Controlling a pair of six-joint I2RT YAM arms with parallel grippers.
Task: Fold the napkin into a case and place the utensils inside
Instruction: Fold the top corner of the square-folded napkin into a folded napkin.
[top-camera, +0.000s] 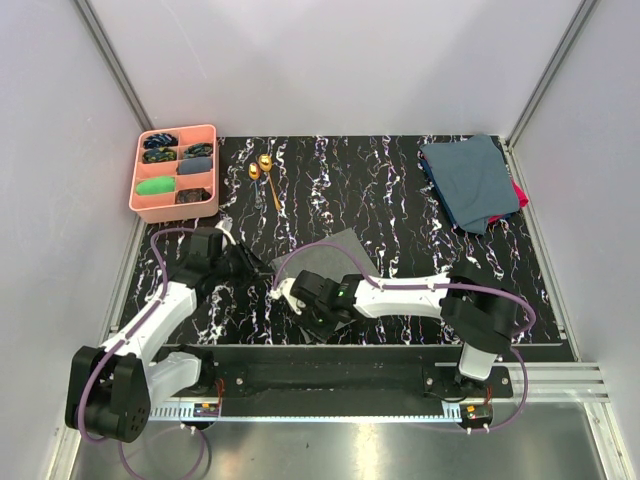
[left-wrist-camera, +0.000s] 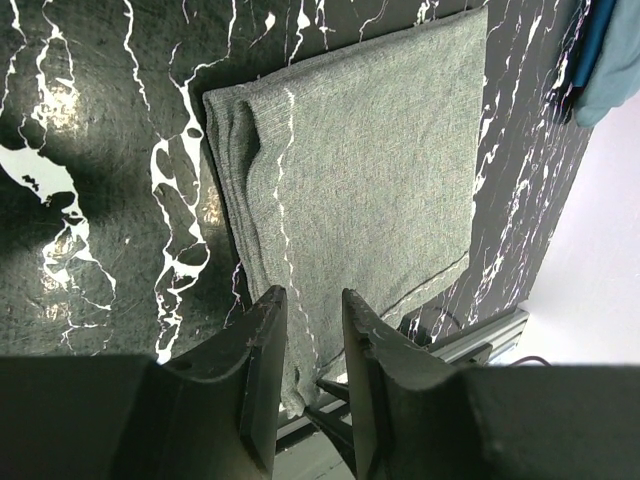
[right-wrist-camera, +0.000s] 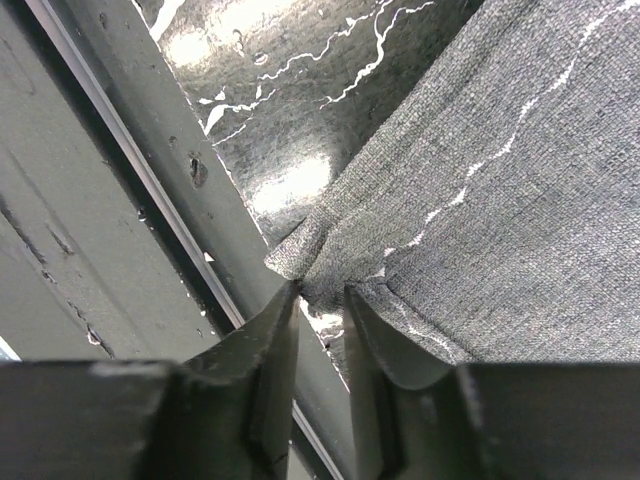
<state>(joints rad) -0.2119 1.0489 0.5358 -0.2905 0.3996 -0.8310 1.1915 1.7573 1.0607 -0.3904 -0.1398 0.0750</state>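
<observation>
The grey napkin (top-camera: 335, 258) lies folded on the black marbled table (top-camera: 400, 210); it fills the middle of the left wrist view (left-wrist-camera: 370, 170). My right gripper (top-camera: 318, 322) is at its near corner by the table's front edge. In the right wrist view the jaws (right-wrist-camera: 320, 292) are closing on that puckered corner (right-wrist-camera: 330, 255). My left gripper (top-camera: 255, 268) hovers at the napkin's left side. Its jaws (left-wrist-camera: 305, 295) stand apart with nothing between them. Two gold utensils (top-camera: 262, 170) lie at the back, next to the tray.
A pink compartment tray (top-camera: 140, 195) with small items stands at the back left. Blue-teal cloths (top-camera: 468, 180) are stacked at the back right. The metal front rail (right-wrist-camera: 130, 160) runs right beside the napkin's near corner.
</observation>
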